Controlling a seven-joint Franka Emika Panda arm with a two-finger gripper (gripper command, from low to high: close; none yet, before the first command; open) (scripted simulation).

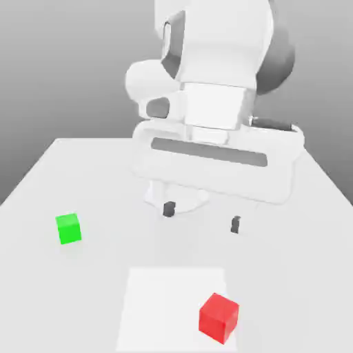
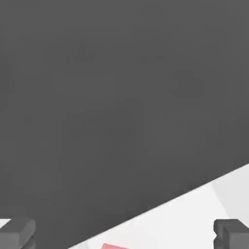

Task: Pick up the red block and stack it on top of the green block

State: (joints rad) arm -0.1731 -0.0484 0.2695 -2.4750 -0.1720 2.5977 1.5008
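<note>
The red block (image 1: 218, 317) is a small bright cube resting on the table near the front, toward the exterior view's right; a sliver of it (image 2: 114, 246) shows at the edge of the hand view. Over at the exterior view's left sits the green block (image 1: 68, 228), also on the table. My gripper (image 1: 201, 216) hangs above the middle of the table, behind both cubes. Its two dark fingertips (image 1: 168, 208) are spread wide apart and open, with nothing between them. In the hand view the fingertips (image 2: 231, 233) appear at the two sides.
The white table (image 1: 296, 276) carries a slightly lighter rectangular patch (image 1: 165, 296) at the front, under the red block. The arm's white base (image 1: 176, 196) stands just behind the gripper. A grey backdrop lies past the table's far edge.
</note>
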